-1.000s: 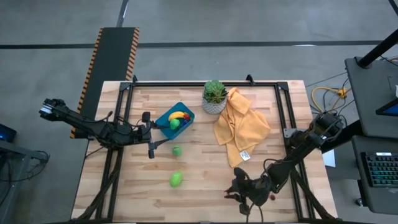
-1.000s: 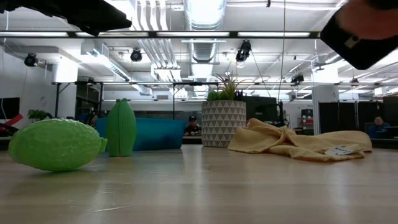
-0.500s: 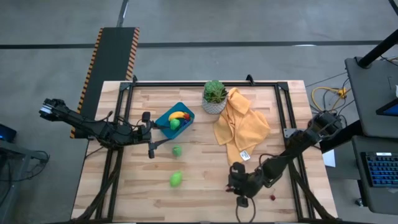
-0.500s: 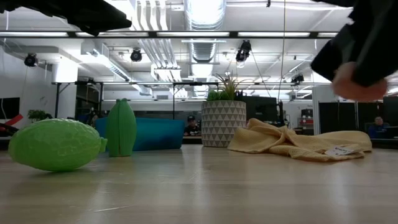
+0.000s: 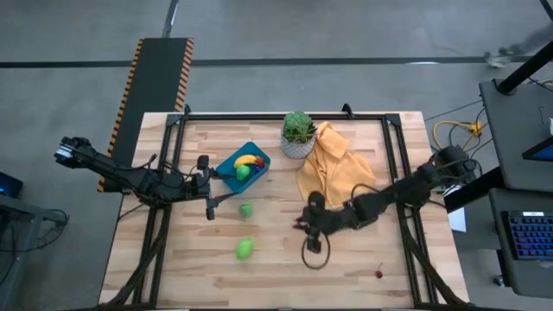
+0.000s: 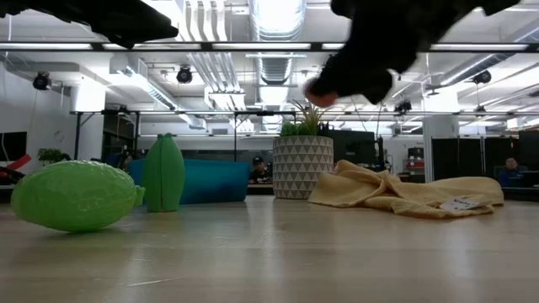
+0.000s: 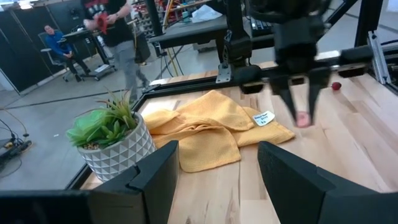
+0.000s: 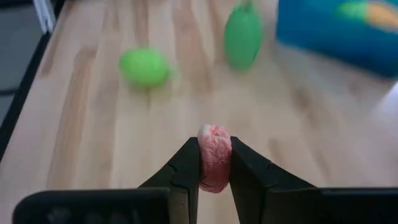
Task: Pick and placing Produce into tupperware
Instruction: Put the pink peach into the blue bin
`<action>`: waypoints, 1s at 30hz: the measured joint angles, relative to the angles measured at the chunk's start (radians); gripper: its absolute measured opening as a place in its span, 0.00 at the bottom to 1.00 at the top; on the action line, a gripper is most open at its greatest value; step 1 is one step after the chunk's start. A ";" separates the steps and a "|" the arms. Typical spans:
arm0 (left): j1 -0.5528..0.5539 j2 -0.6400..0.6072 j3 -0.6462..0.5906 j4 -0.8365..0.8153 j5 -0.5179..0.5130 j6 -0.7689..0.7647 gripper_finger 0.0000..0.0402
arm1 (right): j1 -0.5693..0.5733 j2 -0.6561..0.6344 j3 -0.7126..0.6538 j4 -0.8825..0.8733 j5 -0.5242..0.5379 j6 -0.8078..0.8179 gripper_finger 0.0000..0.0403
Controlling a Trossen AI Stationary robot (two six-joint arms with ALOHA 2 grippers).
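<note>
The right claw (image 5: 304, 226) has swung from the table's near edge toward centre, clamped on a small pink, seemingly lumpy produce piece (image 8: 214, 157).

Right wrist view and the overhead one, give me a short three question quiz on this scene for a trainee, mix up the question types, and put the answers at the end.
1. True or false: the right gripper is shut on a small pink produce piece.
2. Multiple choice: where does the tiny red piece lie? A) in the blue tupperware B) on the bare wooden table, near its right front corner C) on the yellow cloth
3. Fill in: how many green produce pieces lie loose on the table outside the tupperware?

Key
1. True; it is pinched between both fingers, above the table.
2. B
3. Two: a rounded one and a taller one nearer the tupperware.
</note>
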 joint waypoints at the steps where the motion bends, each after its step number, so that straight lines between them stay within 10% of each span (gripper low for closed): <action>1: 0.000 0.000 0.000 0.000 0.000 -0.014 0.51 | -0.023 -0.005 0.000 0.014 0.000 -0.022 0.15; 16: 0.000 0.000 0.000 -0.001 0.025 -0.046 0.51 | -0.308 0.008 0.051 0.231 -0.255 -0.312 0.15; 30: 0.000 -0.003 0.004 0.000 0.027 -0.112 0.51 | -0.474 0.226 0.462 -0.189 -0.308 -0.387 0.15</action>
